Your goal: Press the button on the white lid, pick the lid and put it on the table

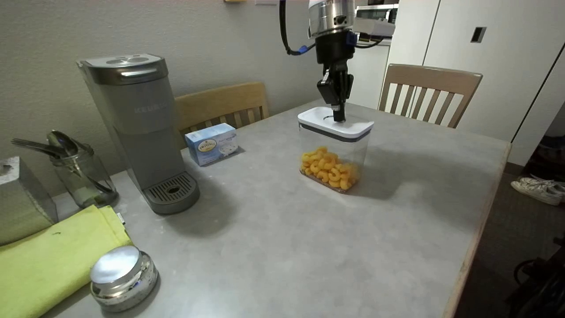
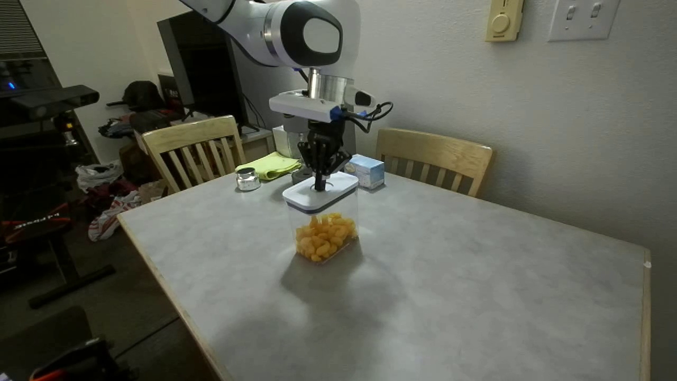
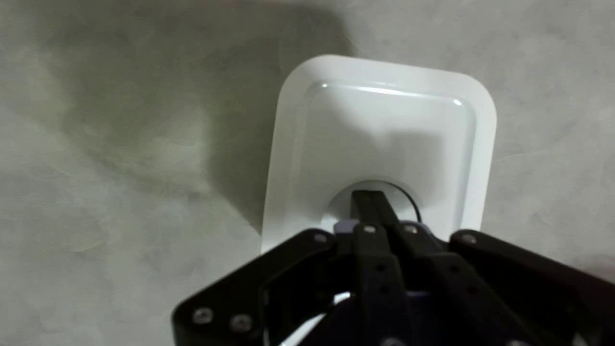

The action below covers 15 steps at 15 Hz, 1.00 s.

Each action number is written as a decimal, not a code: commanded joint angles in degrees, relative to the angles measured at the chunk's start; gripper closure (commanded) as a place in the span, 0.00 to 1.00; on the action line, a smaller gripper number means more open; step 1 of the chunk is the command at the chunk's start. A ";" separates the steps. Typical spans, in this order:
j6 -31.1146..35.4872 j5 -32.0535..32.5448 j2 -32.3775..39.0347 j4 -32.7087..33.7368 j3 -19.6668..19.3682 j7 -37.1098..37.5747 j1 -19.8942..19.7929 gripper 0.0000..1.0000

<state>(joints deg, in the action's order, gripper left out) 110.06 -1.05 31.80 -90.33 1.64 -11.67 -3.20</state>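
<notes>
The white lid sits on a clear container part filled with yellow pasta, standing on the grey table. In the wrist view the lid fills the middle, with the round button near the lower edge of what shows. My gripper is shut, its fingertips together over the button and hiding part of it. A dark gap curves along the button's right edge. In both exterior views the gripper points straight down onto the lid, apparently touching the button. How far the button is pressed in, I cannot tell.
A blue tea box and a grey coffee maker stand along the wall side. Farther off are a jar of cutlery, a yellow-green cloth and a round silver tin. Wooden chairs border the table.
</notes>
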 commanded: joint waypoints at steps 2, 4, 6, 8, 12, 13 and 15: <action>-0.12 -0.04 0.02 0.11 -0.09 -0.01 0.08 0.99; 0.39 -0.78 0.13 0.51 0.12 0.14 -0.05 0.72; 1.48 -1.30 0.87 1.17 0.39 -0.40 -0.25 0.60; 2.57 -1.39 1.12 1.77 0.41 -0.31 -0.11 0.92; 4.85 -2.33 -0.26 2.51 1.17 -1.45 -0.26 1.00; 5.27 -2.72 -0.59 2.81 1.49 -1.98 -0.37 1.00; 5.84 -3.13 -1.30 3.83 1.96 -2.72 -0.40 1.00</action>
<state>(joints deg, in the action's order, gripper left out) 114.98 -2.78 31.77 -87.32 2.77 -12.01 -3.12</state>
